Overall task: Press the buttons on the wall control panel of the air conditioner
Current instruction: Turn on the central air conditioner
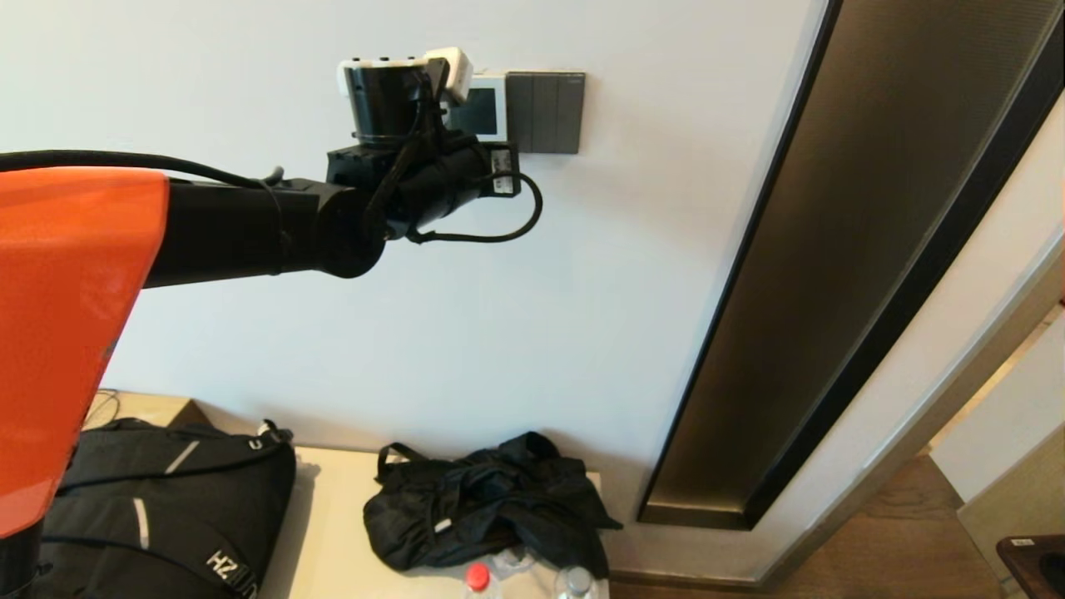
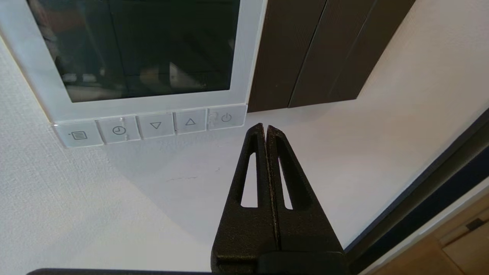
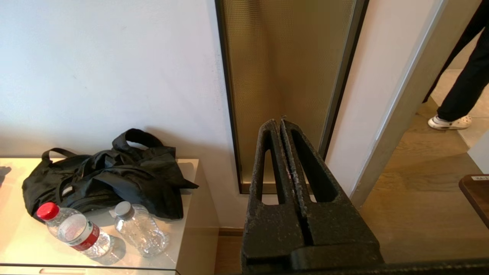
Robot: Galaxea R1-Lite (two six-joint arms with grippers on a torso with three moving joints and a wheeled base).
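The white wall control panel (image 2: 244, 57) fills the upper part of the left wrist view; its screen (image 2: 137, 46) looks dark and shows only reflections, no digits. Several pale buttons run along its bottom edge, from the menu key (image 2: 78, 135) to the power key (image 2: 226, 117). My left gripper (image 2: 264, 126) is shut and empty, its tips close to the wall just below and beside the power key, off the buttons. In the head view my left wrist (image 1: 416, 158) covers most of the panel (image 1: 497, 106). My right gripper (image 3: 279, 123) is shut, empty and parked low.
A dark grey three-rocker switch plate (image 1: 545, 112) sits right beside the panel, also in the left wrist view (image 2: 317, 49). A tall bronze glass strip (image 1: 832, 291) stands to the right. Below, a pale cabinet (image 3: 187, 214) holds black bags (image 1: 491, 499) and two bottles (image 3: 72, 229). A person's leg (image 3: 458, 95) is in the doorway.
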